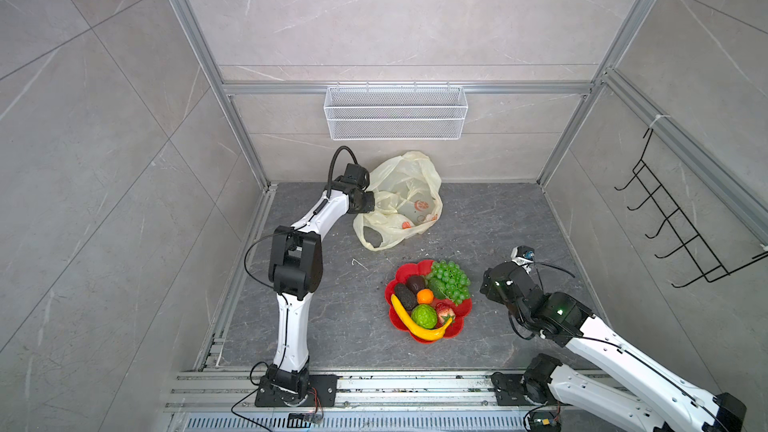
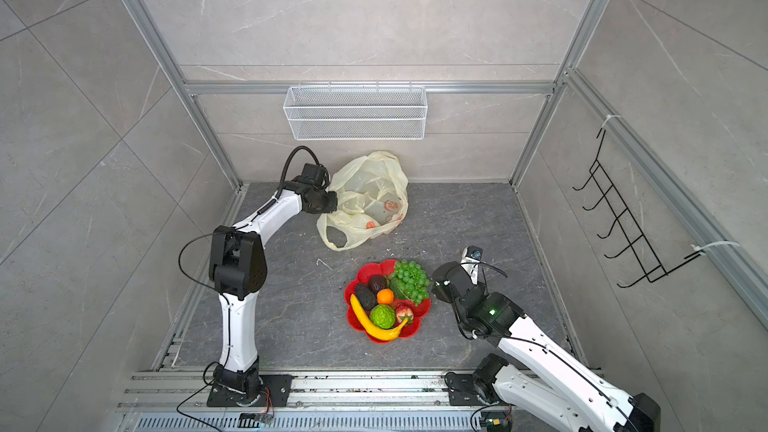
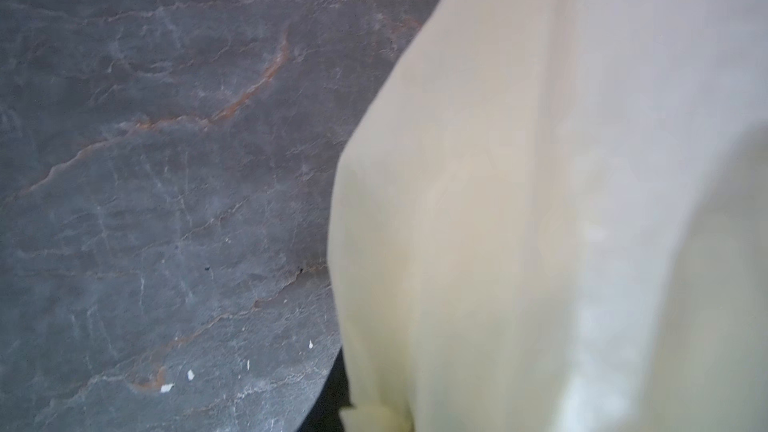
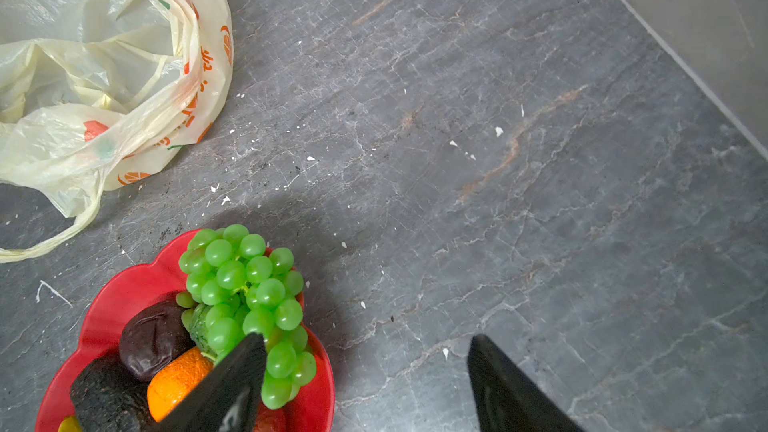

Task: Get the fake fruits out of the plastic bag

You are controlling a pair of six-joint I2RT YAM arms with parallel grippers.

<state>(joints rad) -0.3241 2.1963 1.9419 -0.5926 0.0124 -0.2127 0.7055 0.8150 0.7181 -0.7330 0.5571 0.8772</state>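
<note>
The plastic bag (image 1: 409, 184) slumps against the back wall under a wire basket (image 1: 395, 118). Its film hides the left gripper (image 1: 369, 202), so its grip is unclear. The fake fruits (image 1: 424, 315) fill the red plate (image 1: 462, 326). The right gripper (image 4: 368, 340) is spread wide just beside it.

Dark grey veined tabletop (image 1: 498, 222), crumpled plastic bag (image 1: 405, 197) at back, red plate (image 1: 459, 326) nearer front

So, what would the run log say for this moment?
fake fruits on red plate | plastic bag crumpled | left tool at bag, grip hidden | right tool open, empty
</note>
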